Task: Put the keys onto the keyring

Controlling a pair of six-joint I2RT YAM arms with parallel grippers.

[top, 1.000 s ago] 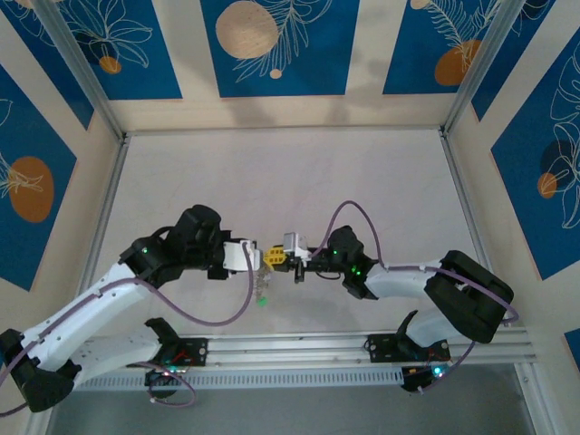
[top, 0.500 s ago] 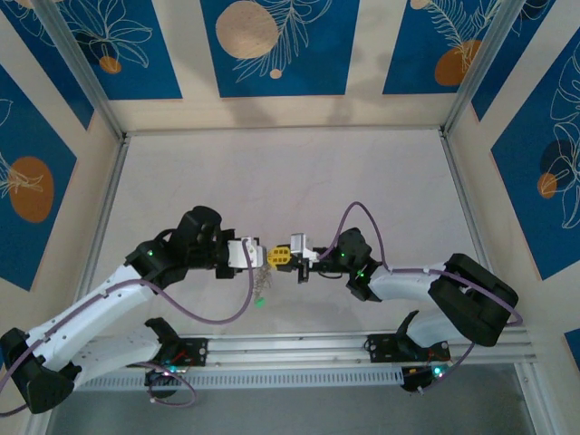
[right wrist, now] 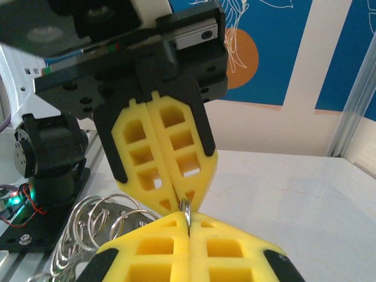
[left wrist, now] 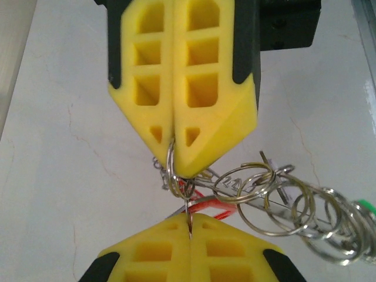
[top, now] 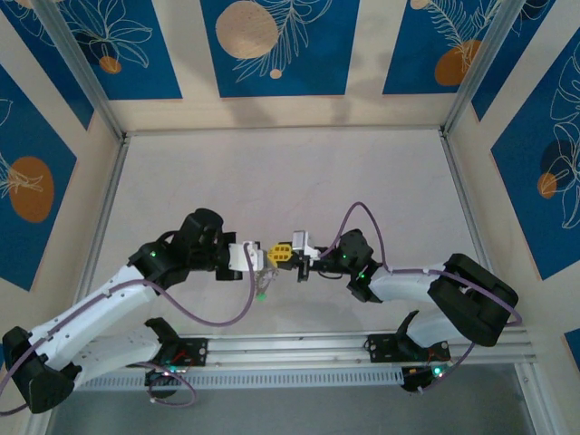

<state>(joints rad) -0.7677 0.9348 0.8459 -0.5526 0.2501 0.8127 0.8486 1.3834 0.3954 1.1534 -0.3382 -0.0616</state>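
Left pincer [left wrist: 189, 222], right pincer [left wrist: 174, 165] both clamp keyring [left wrist: 169, 173], apparently; keys [left wrist: 212, 207] dangle beside.

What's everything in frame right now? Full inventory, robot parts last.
keyring: one, silver, pinched between the two sets of fingertips, above the table
small rings: linked bunch, count unclear, silver, trailing from the keyring
keys: count unclear, red tag by the keyring, green tag at the bunch's far end
table: one, off-white, beneath everything
wall panels: several, blue with orange and white prints, around the table
rail: one, aluminium, near edge
cables: purple, one along each arm
left gripper: yellow fingers, shut on keyring
right gripper: yellow fingers, shut on keyring
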